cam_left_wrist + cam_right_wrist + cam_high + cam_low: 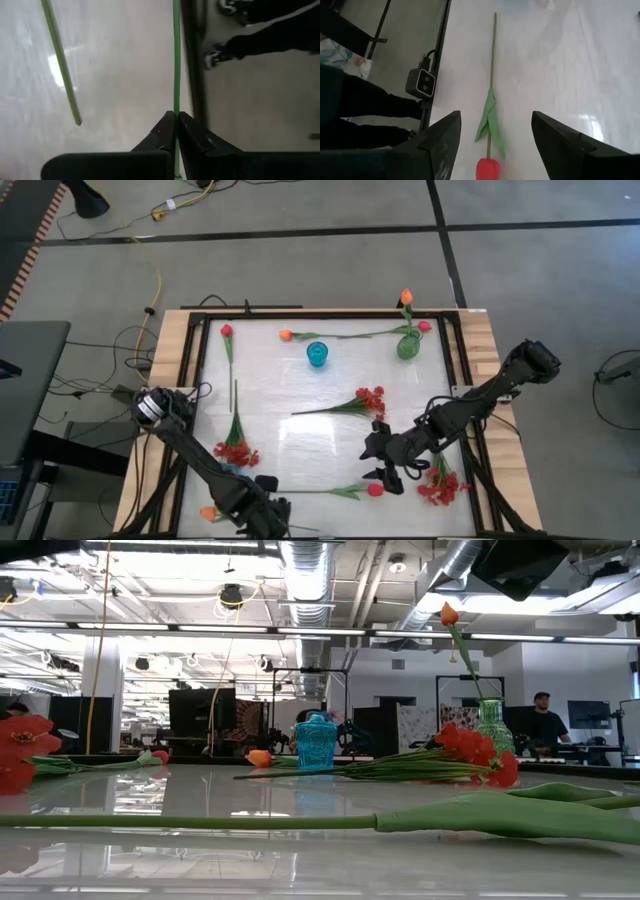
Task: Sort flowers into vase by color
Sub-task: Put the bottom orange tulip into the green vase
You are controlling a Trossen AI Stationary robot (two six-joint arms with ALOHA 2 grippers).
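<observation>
Left tool | we are clamping a thin green stem at the table's near-left corner, by an orange tulip || Right tool | we are hovering, released, over a red-pink tulip lying near the front edge || One orange flower is standing in the green vase

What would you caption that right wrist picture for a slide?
Open right gripper poised over a red tulip lying on the white table.

Orange tulip upright in green vase, other flowers lying scattered.
</observation>
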